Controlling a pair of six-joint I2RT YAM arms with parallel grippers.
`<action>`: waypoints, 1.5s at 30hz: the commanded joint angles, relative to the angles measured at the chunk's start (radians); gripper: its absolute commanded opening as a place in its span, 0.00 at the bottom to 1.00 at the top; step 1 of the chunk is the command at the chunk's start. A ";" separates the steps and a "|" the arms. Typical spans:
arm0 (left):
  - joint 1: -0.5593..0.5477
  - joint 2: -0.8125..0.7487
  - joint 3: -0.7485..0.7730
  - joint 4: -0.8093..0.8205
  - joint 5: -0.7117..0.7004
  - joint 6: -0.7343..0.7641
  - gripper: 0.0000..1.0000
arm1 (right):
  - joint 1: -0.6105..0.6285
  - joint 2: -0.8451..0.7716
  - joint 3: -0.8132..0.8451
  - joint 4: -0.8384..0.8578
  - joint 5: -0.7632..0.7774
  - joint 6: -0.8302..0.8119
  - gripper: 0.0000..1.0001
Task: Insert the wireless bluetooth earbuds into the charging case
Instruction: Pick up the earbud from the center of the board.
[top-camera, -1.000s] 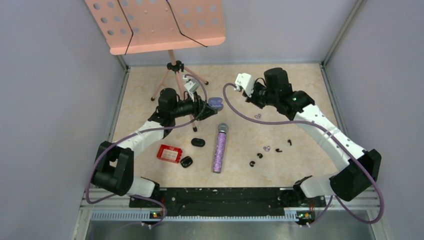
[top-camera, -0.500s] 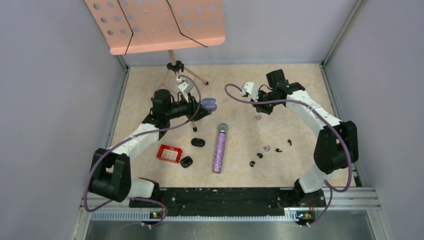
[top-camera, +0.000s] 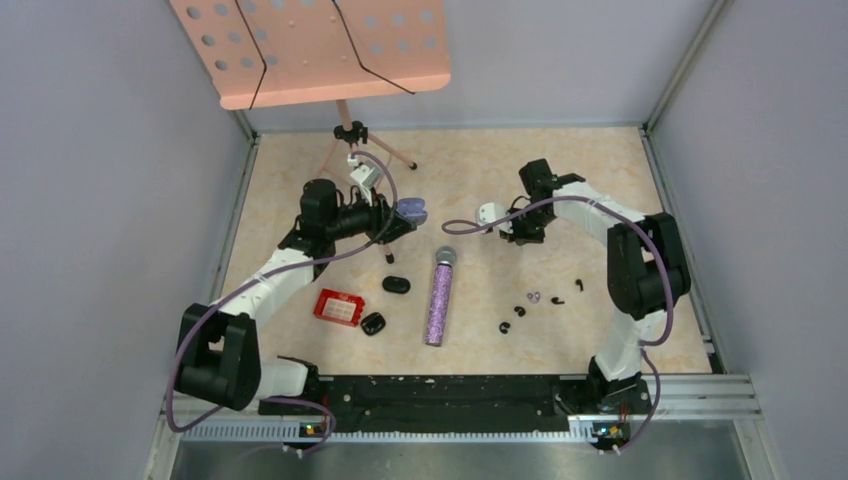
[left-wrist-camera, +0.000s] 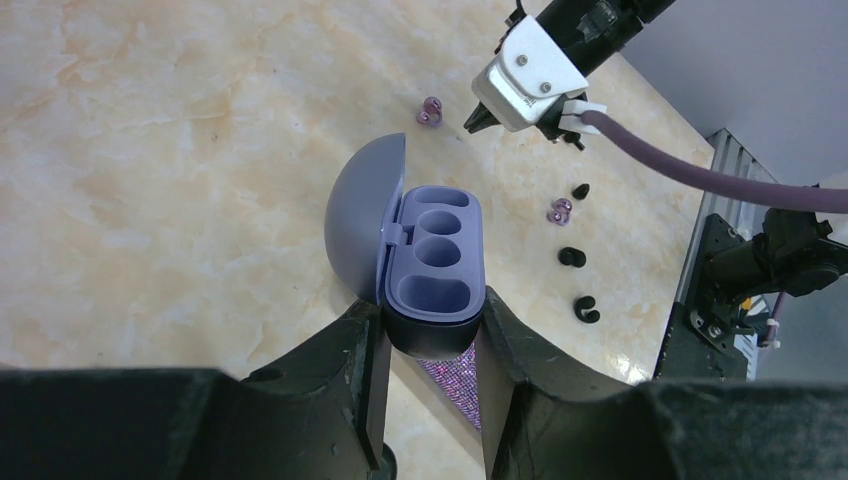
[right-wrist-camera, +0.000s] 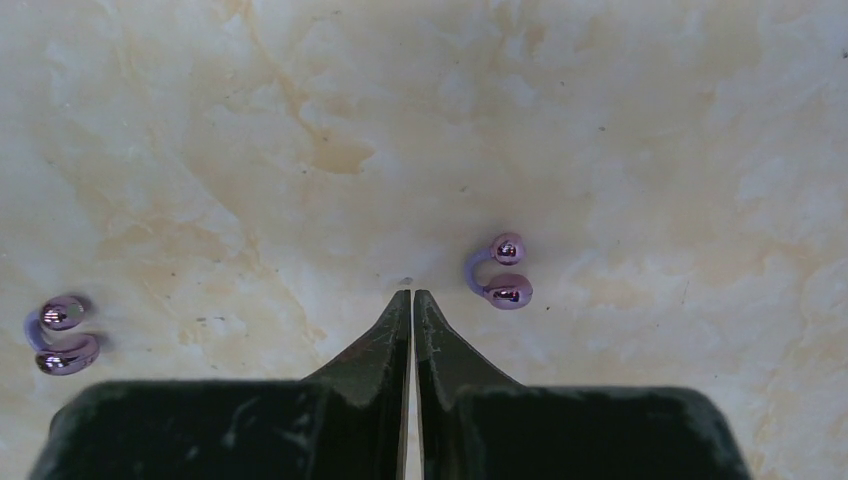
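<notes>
Right gripper (right-wrist-camera: 412, 296) lowered beside purple earbud (right-wrist-camera: 506, 293) — hook opening faces away.

The widest bare stretch of table (top-camera: 620, 155) is the upper right corner of the overhead view, behind the right arm (top-camera: 640, 262). A microphone (top-camera: 438, 298) lies lengthwise across the middle, with a free lane between it and the black earbuds (top-camera: 520, 311) scattered to its right. At upper left the music stand (top-camera: 350, 135) spreads its legs, and its pink desk overhangs that corner. The left gripper (top-camera: 398, 216), clamped on the open purple case (top-camera: 411, 211), sits by one leg. At lower left a red box (top-camera: 339, 307) and two black cases (top-camera: 396, 285) crowd the way. In the right wrist view the right gripper (right-wrist-camera: 412, 297), tips together, has a purple earbud (right-wrist-camera: 498, 272) just to its right and bare surface ahead.
</notes>
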 joint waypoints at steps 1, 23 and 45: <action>0.005 -0.047 0.005 0.007 -0.007 0.015 0.00 | 0.004 0.011 -0.004 0.028 0.027 -0.087 0.05; 0.008 -0.051 -0.003 -0.004 -0.025 0.004 0.00 | 0.010 0.006 -0.070 0.160 0.024 -0.112 0.15; 0.016 -0.039 0.003 -0.009 -0.026 0.006 0.00 | 0.021 0.062 -0.084 0.176 0.071 -0.210 0.24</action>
